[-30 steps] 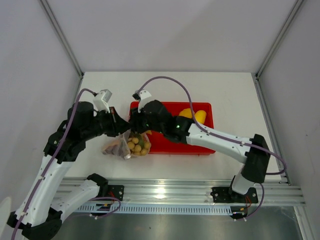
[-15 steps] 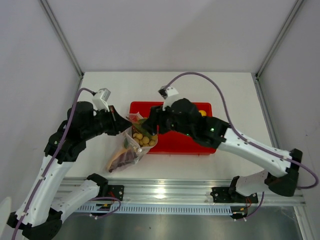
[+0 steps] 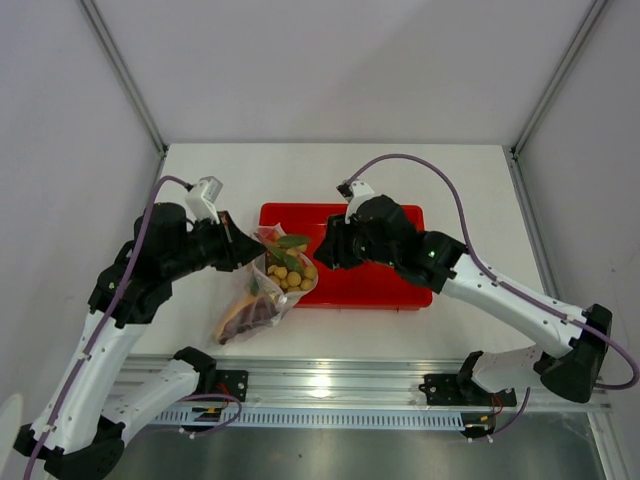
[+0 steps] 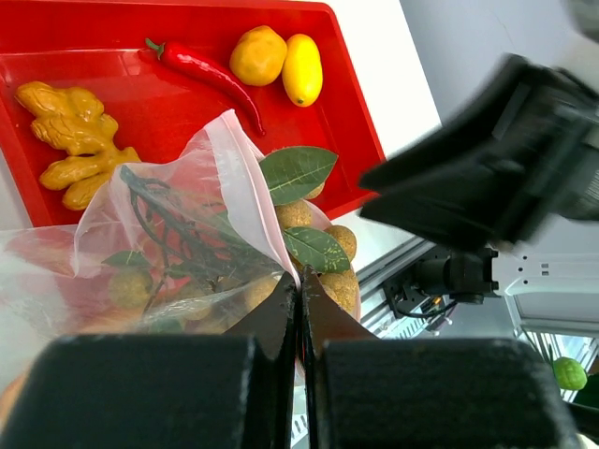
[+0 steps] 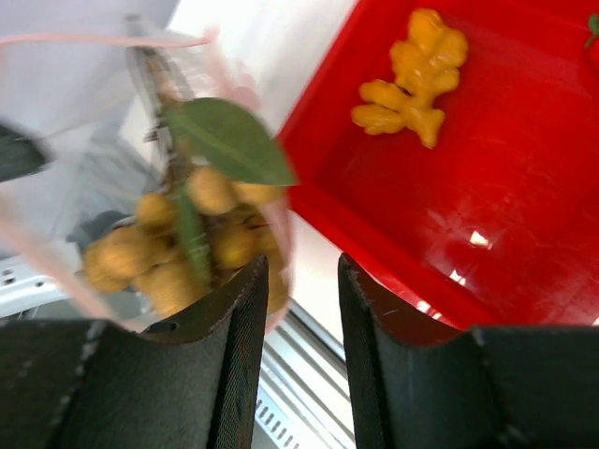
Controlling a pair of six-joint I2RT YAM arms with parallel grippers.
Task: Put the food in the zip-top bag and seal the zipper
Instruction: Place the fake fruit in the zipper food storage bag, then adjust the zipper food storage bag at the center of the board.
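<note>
The zip-top bag (image 3: 262, 298) hangs from my left gripper (image 3: 243, 250), which is shut on the pink zipper strip (image 4: 245, 173) at the mouth (image 4: 299, 285). Inside the bag sits the bunch of tan round fruits (image 4: 318, 243) with green leaves (image 3: 290, 274); a dark reddish piece (image 3: 248, 316) lies at its low end. In the red tray (image 4: 187, 19) lie two yellow fruits (image 4: 277, 58), orange chunks (image 4: 70, 140) and a long red chili pepper. My right gripper (image 3: 323, 252) stands open beside the bag, over the tray's left edge, nothing between its fingers (image 5: 302, 267).
The tray (image 3: 395, 290) sits mid-table, and my right arm (image 3: 480, 285) crosses over it and hides the yellow fruits from above. An aluminium rail (image 3: 330, 385) runs along the near edge. White walls close in on both sides.
My right gripper has let go at the bag's mouth and drawn back to the right over the tray. The bag's low end has swung down toward the near left.
</note>
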